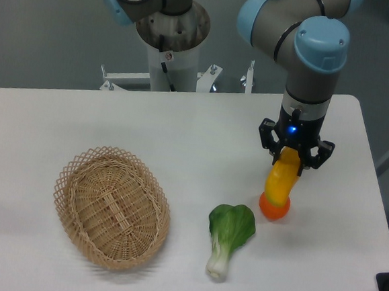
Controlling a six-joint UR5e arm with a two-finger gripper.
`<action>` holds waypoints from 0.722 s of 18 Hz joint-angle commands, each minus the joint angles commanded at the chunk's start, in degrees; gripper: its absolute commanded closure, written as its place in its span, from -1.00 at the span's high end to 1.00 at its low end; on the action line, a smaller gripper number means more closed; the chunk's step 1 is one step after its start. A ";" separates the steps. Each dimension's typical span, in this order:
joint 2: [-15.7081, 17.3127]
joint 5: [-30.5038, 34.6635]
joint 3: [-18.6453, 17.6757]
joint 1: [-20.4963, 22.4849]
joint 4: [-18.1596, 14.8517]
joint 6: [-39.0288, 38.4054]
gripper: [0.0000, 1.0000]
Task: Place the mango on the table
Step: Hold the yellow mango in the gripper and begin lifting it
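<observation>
The mango (280,186) is a long yellow fruit, hanging nearly upright at the right side of the white table (182,131). My gripper (292,157) is shut on its upper end, pointing down from above. The lower tip is well above the tabletop. The top of the fruit is hidden between the fingers.
An oval woven wicker basket (112,206) sits at the front left. A green leafy vegetable with a white stalk (228,237) lies just left of the mango. The table's right edge (373,193) is close by. The arm's base column (170,42) stands at the back.
</observation>
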 joint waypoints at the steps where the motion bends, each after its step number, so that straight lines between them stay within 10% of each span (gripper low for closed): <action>1: -0.35 0.09 0.09 -0.17 0.09 -0.09 0.00; 13: -2.19 0.17 -0.79 -0.44 4.91 -0.35 0.00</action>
